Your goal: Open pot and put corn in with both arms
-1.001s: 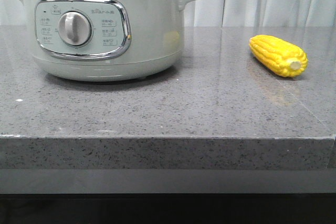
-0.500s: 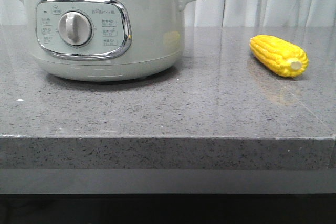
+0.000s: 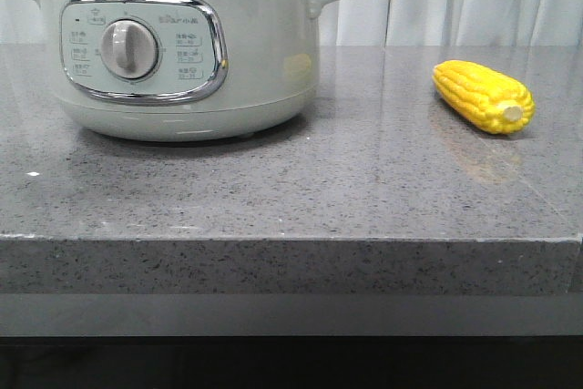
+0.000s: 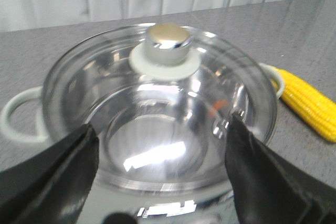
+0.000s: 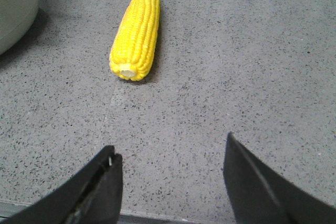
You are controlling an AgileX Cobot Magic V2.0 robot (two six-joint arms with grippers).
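one pot [image 3: 178, 43] – lidded; one corn [image 3: 483, 96]

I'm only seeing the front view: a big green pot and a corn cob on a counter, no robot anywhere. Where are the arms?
Observer: Both are above the counter, out of your view. The left gripper is over the pot, jaws open, with the fingers apart on either side of it.
Operator: Is the lid on? I see only a metal rim.
Observer: Yes. A glass lid covers the pot, with a shiny knob in the middle, ungripped.
Operator: And the other arm?
Observer: The right gripper is open too, above the bare counter, short of the corn; it touches nothing.
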